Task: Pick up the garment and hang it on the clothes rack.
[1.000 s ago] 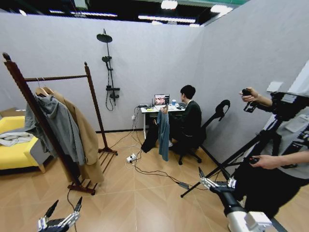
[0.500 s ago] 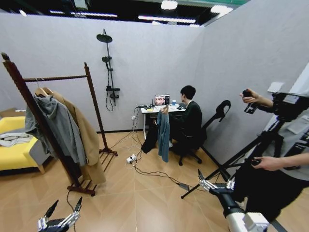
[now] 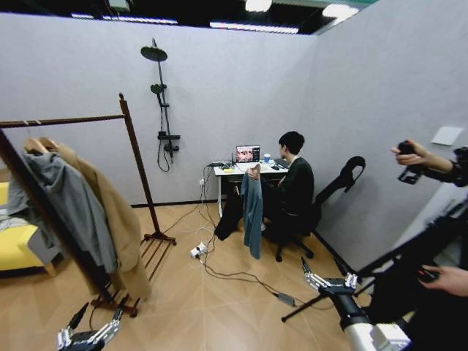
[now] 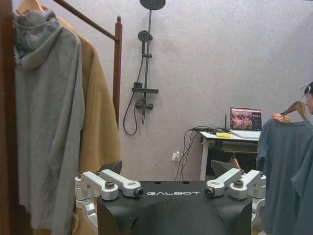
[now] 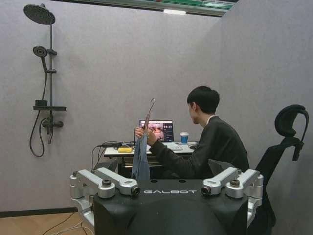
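Note:
A seated person's hand holds up the garment (image 3: 252,212), a teal-blue top on a wooden hanger, beside the desk at the far wall. It also appears as the garment (image 4: 283,166) and, edge-on, as the garment (image 5: 141,161). The clothes rack (image 3: 135,157) stands to my left, with a grey hooded jacket (image 3: 69,205) and a tan coat (image 3: 117,219) hanging on its rail. The rack's post (image 4: 117,68) is close in the left wrist view. My left gripper (image 3: 93,320) is low at the left, open and empty. My right gripper (image 3: 328,276) is low at the right, open and empty.
A white desk (image 3: 227,170) with a laptop stands at the back wall. Cables and a power strip (image 3: 196,252) lie on the wooden floor. A black shower pole (image 3: 162,102) hangs on the wall. A tripod leg (image 3: 322,300) and a standing person are at the right, a yellow sofa (image 3: 14,252) at the left.
The whole picture has shifted, so the camera has moved: the rack now sits nearer and further left, the desk and garment slightly larger. Both grippers hold the same open pose.

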Available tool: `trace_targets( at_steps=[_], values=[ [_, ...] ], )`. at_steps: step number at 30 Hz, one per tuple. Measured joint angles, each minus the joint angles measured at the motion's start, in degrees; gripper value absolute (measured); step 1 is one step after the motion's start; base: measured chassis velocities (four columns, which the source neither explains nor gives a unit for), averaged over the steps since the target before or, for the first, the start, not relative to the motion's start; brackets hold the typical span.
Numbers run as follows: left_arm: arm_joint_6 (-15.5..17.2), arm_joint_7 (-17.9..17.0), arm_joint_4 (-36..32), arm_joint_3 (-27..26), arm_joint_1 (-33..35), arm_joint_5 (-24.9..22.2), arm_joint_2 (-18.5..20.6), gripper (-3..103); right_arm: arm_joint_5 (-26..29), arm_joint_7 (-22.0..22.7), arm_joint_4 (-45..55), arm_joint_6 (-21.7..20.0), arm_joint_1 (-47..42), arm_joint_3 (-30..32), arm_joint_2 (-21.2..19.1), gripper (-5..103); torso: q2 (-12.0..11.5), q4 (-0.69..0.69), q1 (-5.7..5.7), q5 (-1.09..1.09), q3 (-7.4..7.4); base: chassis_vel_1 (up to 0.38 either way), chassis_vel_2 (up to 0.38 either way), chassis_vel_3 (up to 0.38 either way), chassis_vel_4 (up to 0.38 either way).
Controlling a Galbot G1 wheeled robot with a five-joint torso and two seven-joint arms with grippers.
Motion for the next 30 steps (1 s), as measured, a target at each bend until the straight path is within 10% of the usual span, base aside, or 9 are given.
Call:
trace_targets(
  at_steps=[30],
  values=[
    [0.0, 0.0, 0.0, 0.0, 0.0, 0.0, 0.0, 100, 0.47, 0.14, -0.5, 2.5, 0.42, 1.3, -0.19, 100, 0.01, -0.02, -0.01, -0.05, -0.01, -0.362, 0.353, 0.359, -0.351]
  ],
)
